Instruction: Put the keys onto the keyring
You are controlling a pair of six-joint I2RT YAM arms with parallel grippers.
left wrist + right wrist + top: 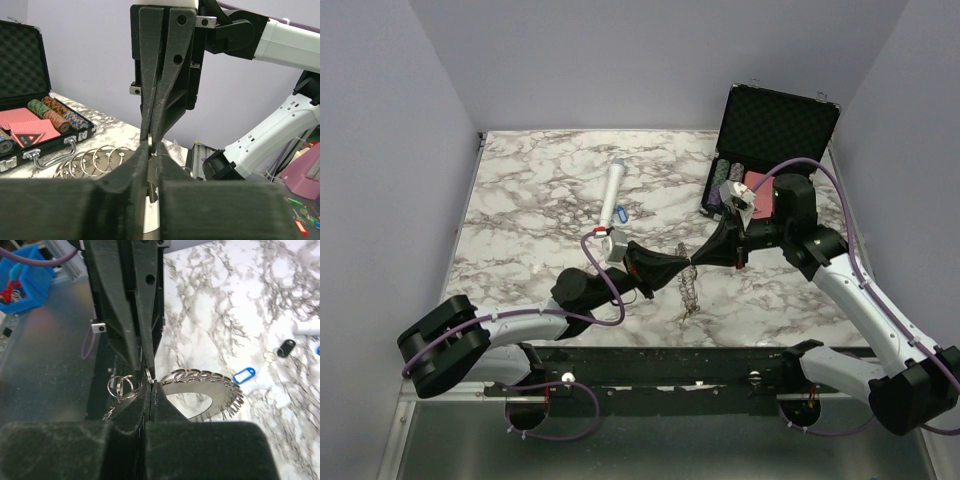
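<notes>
The keyring (220, 401) (691, 290), a flat grey plate rimmed with small split rings, hangs over the table between both grippers. My right gripper (150, 385) is shut on its rim at one split ring. My left gripper (151, 150) meets it tip to tip (686, 266). Its jaws stand a little apart, with a split ring (152, 186) in the gap between them. More of the keyring's split rings (95, 159) show in the left wrist view. A blue-tagged key (244, 375) and a black-tagged key (286, 347) lie loose on the marble.
A white cylinder (612, 195) lies at mid-table beside the blue tag (621, 213). An open black case (770, 130) with poker chips (55, 115) and red cards stands at the back right. The right arm (840, 270) reaches in from the right.
</notes>
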